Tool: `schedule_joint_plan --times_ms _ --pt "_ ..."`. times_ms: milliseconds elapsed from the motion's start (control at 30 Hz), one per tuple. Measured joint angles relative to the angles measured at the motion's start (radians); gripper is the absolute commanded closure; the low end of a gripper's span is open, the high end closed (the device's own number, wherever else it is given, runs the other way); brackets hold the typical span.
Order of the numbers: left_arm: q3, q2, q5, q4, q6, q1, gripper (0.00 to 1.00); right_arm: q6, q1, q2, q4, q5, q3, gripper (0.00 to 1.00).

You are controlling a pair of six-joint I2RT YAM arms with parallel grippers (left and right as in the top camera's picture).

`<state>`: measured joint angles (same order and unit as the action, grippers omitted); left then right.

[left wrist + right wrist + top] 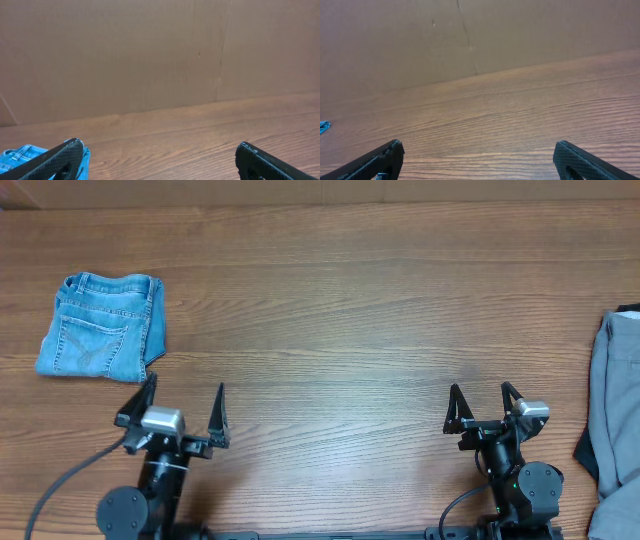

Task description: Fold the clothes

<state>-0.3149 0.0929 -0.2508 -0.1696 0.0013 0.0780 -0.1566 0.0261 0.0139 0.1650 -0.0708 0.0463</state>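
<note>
Left pincer (186, 383) gapes empty, jeans (103, 327) folded just beyond its left finger.

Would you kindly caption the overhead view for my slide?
Folded jeans lie left; left gripper and right gripper stand open, empty.

Wooden table (340, 300) (evenly lit), brown backboard (125, 55)

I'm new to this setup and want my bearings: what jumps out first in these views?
A folded bundle of light blue jeans lies at the far left of the table, back pocket up. A plain grey garment lies at the right edge. The left gripper and right gripper sit near the front edge, fingers spread and empty.
</note>
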Motion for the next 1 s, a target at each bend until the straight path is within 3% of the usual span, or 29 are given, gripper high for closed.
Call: schedule_joint_plan --times_ms 533,1000 --pt "0.298 -0.078 0.040 0.124 0.001 -0.072 0.00 0.000 0.000 0.000 0.000 0.000 0.000 0.00" --pt "0.307 -0.078 0.084 0.110 0.001 -0.072 0.00 0.000 0.000 -0.001 0.000 0.000 0.000 0.00"
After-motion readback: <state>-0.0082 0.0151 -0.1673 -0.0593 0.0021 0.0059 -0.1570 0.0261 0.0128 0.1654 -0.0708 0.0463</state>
